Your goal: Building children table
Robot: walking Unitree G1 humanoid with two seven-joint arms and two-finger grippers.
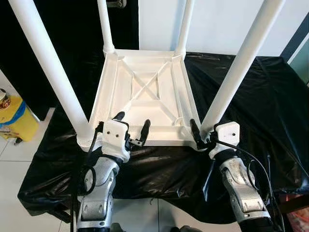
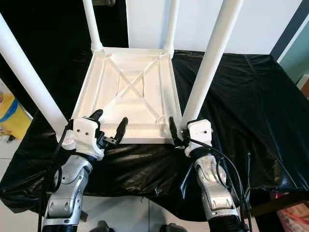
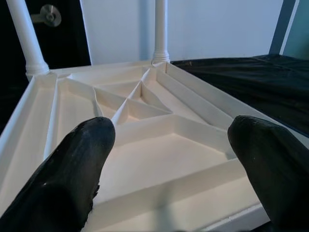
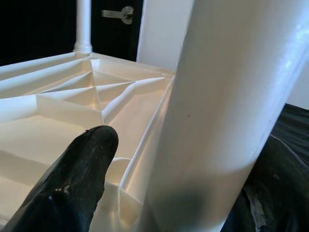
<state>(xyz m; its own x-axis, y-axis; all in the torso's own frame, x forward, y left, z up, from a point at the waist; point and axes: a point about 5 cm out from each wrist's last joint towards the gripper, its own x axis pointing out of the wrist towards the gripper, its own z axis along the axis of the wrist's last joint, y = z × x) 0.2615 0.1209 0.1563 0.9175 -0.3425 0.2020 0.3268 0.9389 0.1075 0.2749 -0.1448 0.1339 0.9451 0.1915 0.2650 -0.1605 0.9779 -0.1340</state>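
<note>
Table (image 1: pixel 145 92): white, lying upside down on a black cloth (image 1: pixel 260 96); ribbed underside faces up, four legs standing upward, one at each corner (all four look seated, so the build is judged nearly done).
Why upside down: this pose leaves the sockets and leg bases open from above, so legs can be set or tightened without lifting the top.
Left gripper (image 1: pixel 131 126): fingers spread wide, tips resting over the near rim of the table, just beside the near-left leg (image 1: pixel 53 72). Nothing between the fingers; judged to be steadying the frame or lining up to hold the rim.
Right gripper (image 1: pixel 203 137): jaws spread around the base of the near-right leg (image 1: pixel 236 72), one finger (image 4: pixel 72 183) inside the frame, the other on the cloth side. Whether the pads press the leg cannot be told; judged placed to twist or brace that leg.
Edges: the near rim sits close to the cloth's front edge, with floor below.
Open room: wide bare cloth to the right; on the left a yellow bin (image 1: pixel 14 118) on the floor, well apart. The tall legs crowd both arms' upward paths.
</note>
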